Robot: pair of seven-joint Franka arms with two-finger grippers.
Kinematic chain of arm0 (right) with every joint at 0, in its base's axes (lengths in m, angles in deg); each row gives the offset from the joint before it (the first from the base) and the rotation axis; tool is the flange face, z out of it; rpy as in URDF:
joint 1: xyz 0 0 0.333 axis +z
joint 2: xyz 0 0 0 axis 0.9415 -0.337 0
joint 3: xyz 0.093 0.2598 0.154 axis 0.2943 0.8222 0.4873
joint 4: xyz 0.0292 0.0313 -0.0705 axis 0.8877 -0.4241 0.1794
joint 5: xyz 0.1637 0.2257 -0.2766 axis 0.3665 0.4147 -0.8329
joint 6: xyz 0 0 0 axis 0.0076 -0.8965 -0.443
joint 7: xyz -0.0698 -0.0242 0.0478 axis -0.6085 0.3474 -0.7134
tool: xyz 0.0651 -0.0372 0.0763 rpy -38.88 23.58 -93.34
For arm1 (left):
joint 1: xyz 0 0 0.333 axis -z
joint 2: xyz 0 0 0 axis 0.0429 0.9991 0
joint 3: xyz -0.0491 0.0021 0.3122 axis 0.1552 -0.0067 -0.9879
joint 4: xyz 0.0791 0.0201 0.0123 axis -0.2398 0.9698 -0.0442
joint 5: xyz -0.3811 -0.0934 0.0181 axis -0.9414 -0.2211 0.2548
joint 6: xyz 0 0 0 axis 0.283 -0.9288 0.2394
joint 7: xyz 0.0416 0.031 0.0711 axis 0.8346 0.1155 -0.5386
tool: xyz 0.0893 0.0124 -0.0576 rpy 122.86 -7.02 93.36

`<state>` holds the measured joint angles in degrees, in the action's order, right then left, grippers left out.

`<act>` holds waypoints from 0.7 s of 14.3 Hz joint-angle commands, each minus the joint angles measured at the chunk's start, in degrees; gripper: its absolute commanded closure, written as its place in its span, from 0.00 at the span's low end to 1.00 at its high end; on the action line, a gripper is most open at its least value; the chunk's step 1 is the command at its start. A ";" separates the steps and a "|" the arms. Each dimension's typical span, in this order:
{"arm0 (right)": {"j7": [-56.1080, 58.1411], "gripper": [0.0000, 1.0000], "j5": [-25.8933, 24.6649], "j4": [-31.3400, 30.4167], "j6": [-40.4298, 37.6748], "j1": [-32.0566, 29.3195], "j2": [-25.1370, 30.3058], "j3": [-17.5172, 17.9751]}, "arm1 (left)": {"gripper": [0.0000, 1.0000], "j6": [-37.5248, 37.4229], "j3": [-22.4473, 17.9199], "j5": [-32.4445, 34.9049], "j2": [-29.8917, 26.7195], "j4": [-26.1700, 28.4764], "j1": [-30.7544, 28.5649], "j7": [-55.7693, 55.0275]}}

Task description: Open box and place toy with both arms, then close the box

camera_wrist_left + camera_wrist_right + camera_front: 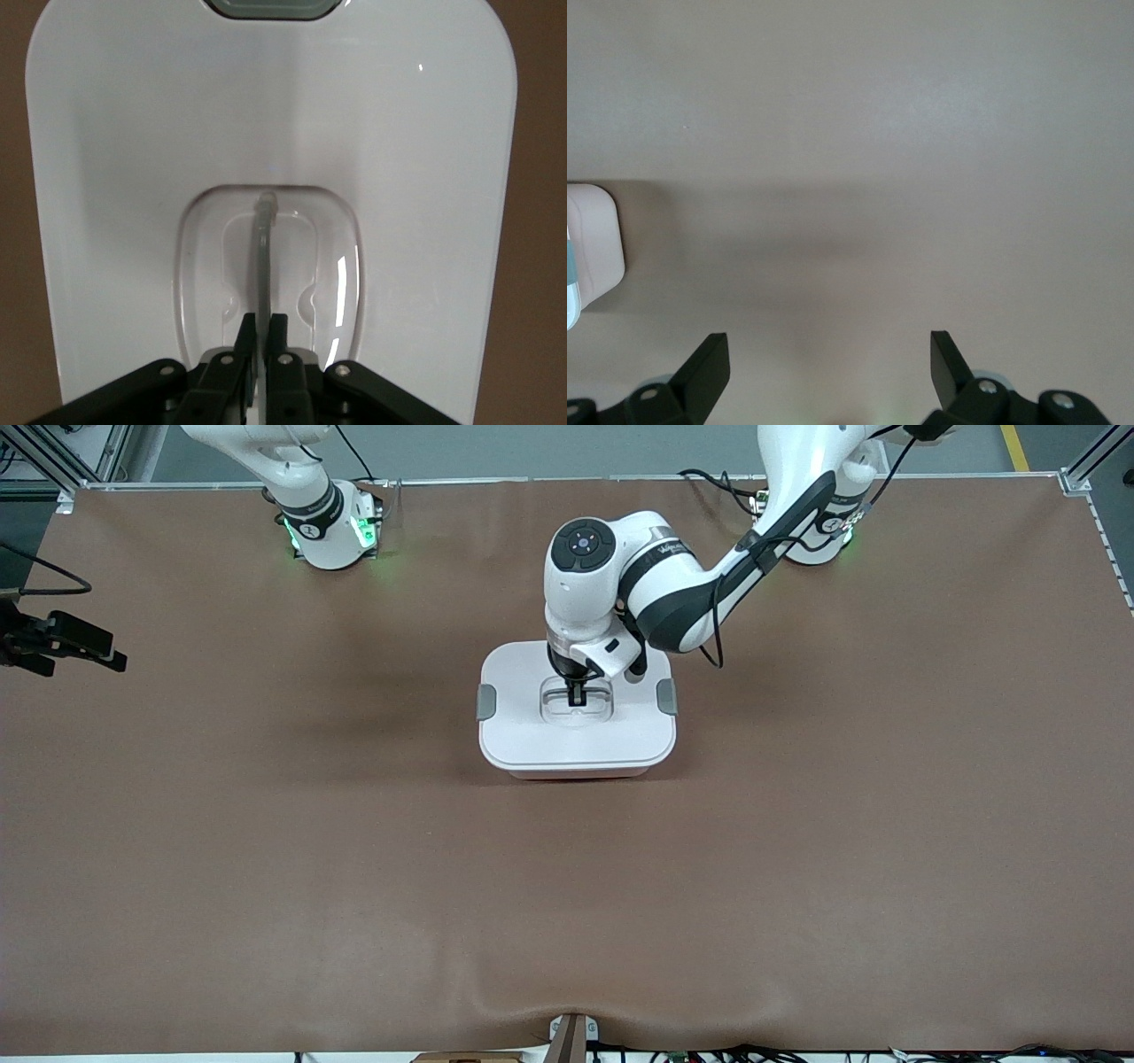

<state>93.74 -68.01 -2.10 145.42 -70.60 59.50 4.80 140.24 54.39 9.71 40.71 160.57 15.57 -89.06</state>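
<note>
The box [576,731] sits mid-table with its white lid [416,177] on and a grey clip [486,701] at each end. My left gripper [578,695] reaches down into the lid's recessed centre. There the left gripper [264,323] is shut on the thin grey handle [264,248], one finger on each side of it. In the right wrist view my right gripper [828,350] is open over bare table with nothing between its fingers, and a pale pink corner of the box [594,248] shows at the edge. The front view shows the right gripper at its far left edge. The toy is out of view.
The brown table mat [797,868] spreads wide around the box. My black right gripper with a cable [62,646] sticks in at the edge of the table at the right arm's end. The arm bases [328,522] stand along the table's back edge.
</note>
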 commanded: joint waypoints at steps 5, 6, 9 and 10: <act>-5.76 0.00 0.05 2.98 -1.17 -1.03 -0.60 -0.67 | 1.00 0.41 0.03 1.96 2.24 -1.02 0.07 -1.53; -6.12 0.00 0.13 2.98 -1.26 -0.76 -0.69 -0.59 | 1.00 0.41 0.03 1.96 2.16 -1.20 -0.10 -1.53; -6.12 0.00 0.13 2.98 -1.27 -0.76 -0.69 -0.50 | 0.13 -0.21 0.11 1.88 1.02 -1.55 -0.63 -1.18; -6.21 0.00 0.05 2.98 -1.27 -0.76 -0.69 -0.50 | 0.00 -0.64 0.11 1.79 0.40 -1.55 -0.72 -1.09</act>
<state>88.68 -68.02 -0.48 145.17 -71.21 59.38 4.07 140.32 54.18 9.76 40.99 160.31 15.12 -89.20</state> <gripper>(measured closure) 0.000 0.683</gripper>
